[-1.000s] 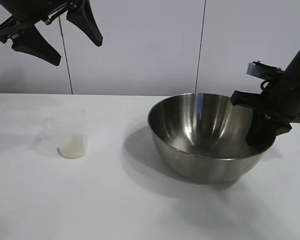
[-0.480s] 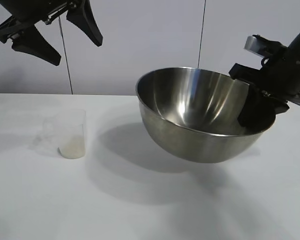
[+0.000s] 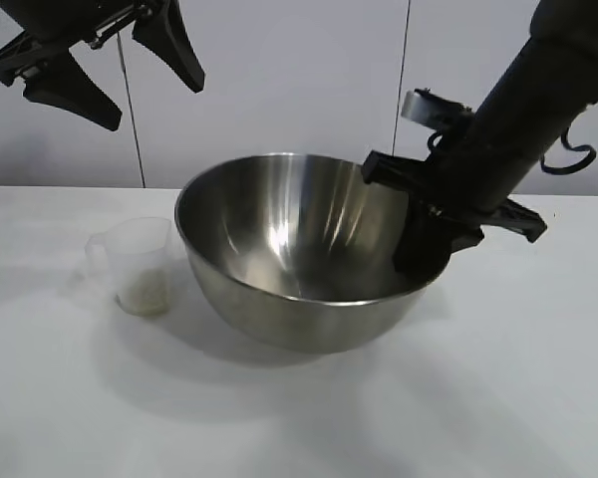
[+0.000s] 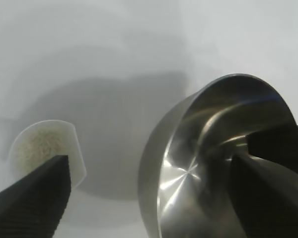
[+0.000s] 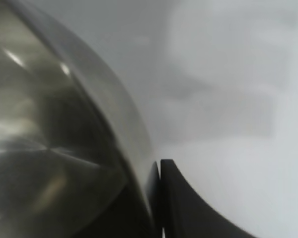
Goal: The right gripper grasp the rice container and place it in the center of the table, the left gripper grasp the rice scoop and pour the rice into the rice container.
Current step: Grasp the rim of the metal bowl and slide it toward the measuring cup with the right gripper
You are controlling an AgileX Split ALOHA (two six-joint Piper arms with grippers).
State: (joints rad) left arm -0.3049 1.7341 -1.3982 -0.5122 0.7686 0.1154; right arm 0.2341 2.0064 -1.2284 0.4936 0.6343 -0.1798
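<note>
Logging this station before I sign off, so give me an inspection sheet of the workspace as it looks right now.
Surface: white table, bare around the items.
Job's things: rice container tilted, near centre; rice scoop upright beside it, rice inside.
Clutter: nothing seen.
Grippers: right gripper shut on the rice container's rim; left gripper open, raised above the rice scoop.
Cables: black cable looping at the right arm.
Surroundings: pale panelled wall.
</note>
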